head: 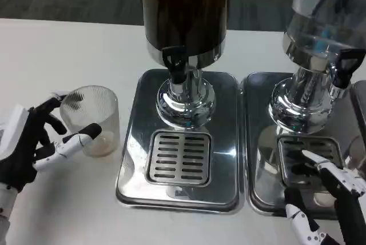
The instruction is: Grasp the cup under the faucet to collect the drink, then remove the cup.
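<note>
Left hand closed round the cup beside the dark dispenser, the carry under the faucet not yet made.

On the white bench (68,199) stand a tall dark-filled drink dispenser (186,11) on a polished steel drip tray (132,159) with a slotted grate (178,157), and a clear-tanked dispenser (326,22) to its right. The clear ribbed plastic cup (91,120) stands upright left of the tray, long axis vertical, mouth up, well short of the black faucet (176,65). The left hand (34,145) wraps its fingers round the cup's sides; I judge it a grip already formed. The right hand (337,199) hovers over the right tray, fingers apart, holding nothing. Next, the cup likely needs lifting rightward onto the grate, kept level beneath the spout.
</note>
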`<state>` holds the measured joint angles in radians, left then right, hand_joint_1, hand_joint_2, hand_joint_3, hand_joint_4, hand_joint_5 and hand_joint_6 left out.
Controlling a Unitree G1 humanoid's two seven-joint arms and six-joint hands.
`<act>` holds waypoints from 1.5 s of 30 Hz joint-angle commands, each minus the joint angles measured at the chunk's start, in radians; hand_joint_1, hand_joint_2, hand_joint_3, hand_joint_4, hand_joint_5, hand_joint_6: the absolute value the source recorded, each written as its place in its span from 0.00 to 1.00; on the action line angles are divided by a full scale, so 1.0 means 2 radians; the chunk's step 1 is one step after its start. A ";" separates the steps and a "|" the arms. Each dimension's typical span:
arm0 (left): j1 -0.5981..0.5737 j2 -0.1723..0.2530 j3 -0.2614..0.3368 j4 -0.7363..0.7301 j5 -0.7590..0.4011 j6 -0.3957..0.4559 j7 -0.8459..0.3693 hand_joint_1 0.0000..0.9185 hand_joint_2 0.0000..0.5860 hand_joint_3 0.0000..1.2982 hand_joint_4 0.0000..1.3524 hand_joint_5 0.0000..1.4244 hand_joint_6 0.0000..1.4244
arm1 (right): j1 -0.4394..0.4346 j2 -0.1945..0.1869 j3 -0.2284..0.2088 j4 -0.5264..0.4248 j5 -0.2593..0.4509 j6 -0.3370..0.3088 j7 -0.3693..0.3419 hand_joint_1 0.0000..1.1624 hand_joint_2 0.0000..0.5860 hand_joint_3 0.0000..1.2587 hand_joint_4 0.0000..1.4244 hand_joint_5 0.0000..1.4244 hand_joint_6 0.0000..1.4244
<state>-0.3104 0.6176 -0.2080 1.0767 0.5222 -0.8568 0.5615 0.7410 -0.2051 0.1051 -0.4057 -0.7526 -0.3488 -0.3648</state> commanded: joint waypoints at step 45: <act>-0.052 -0.067 -0.047 -0.038 0.030 -0.022 -0.069 0.19 0.34 0.32 0.32 0.49 0.69 | 0.034 0.024 0.007 -0.025 -0.014 -0.006 -0.025 0.26 0.71 0.25 0.27 0.23 0.15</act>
<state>-0.3881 0.4945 -0.2896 1.0099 0.5667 -0.8790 0.4324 0.7987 -0.1621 0.1203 -0.4410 -0.7787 -0.3489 -0.3993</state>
